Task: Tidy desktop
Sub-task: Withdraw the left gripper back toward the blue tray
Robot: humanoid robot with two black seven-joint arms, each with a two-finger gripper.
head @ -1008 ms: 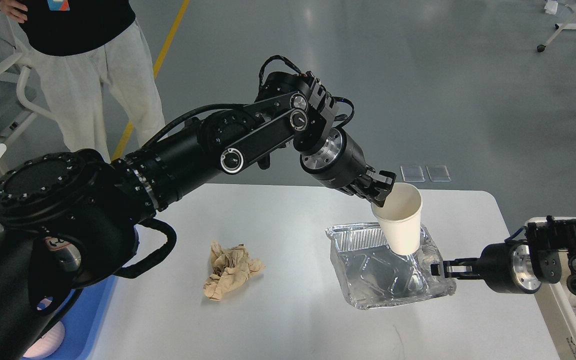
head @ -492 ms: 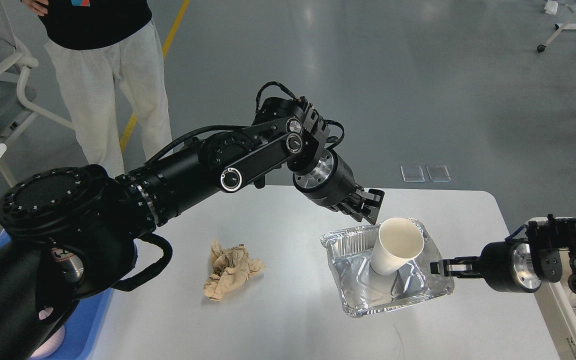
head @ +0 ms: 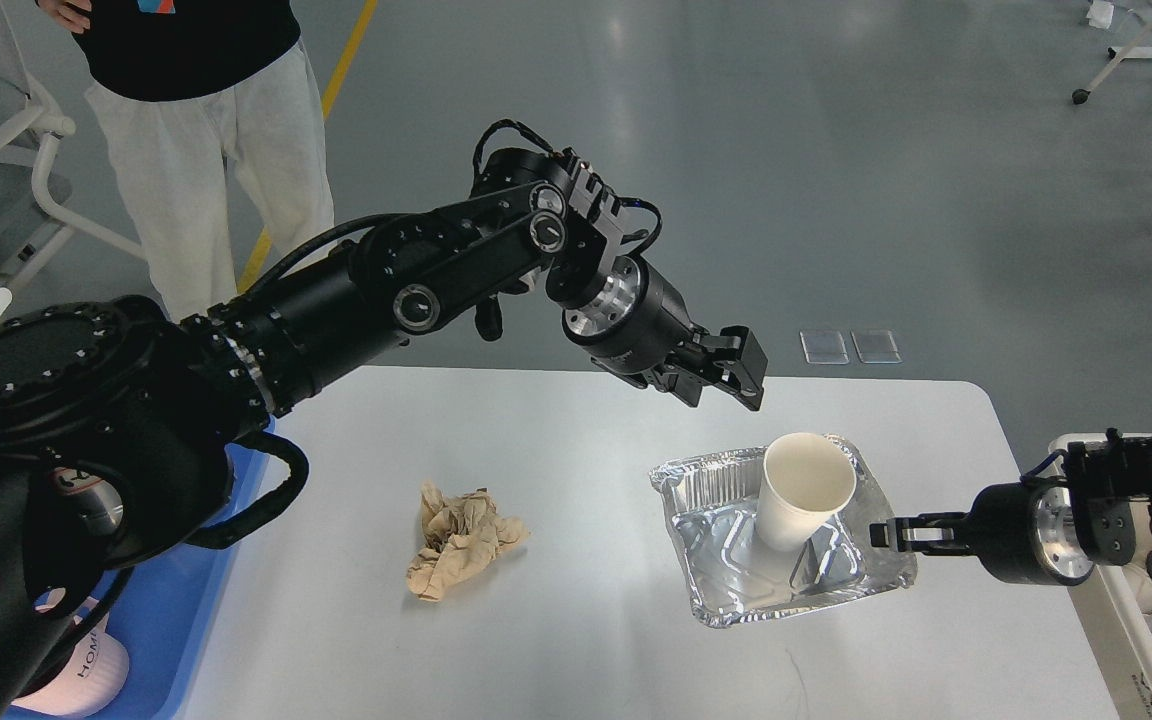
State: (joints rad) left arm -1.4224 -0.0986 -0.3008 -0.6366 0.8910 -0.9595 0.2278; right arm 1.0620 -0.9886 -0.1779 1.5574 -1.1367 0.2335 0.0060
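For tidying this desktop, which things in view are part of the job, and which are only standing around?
Part of the job:
- desktop
- paper cup, upright in the foil tray
- crumpled brown paper
- left hand, open above the cup
- right hand at the foil tray's rim

Only standing around:
- person
- chair
- blue tray

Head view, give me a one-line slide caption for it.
Paper cup standing in foil tray held by right gripper, left gripper above; crumpled paper on desktop.
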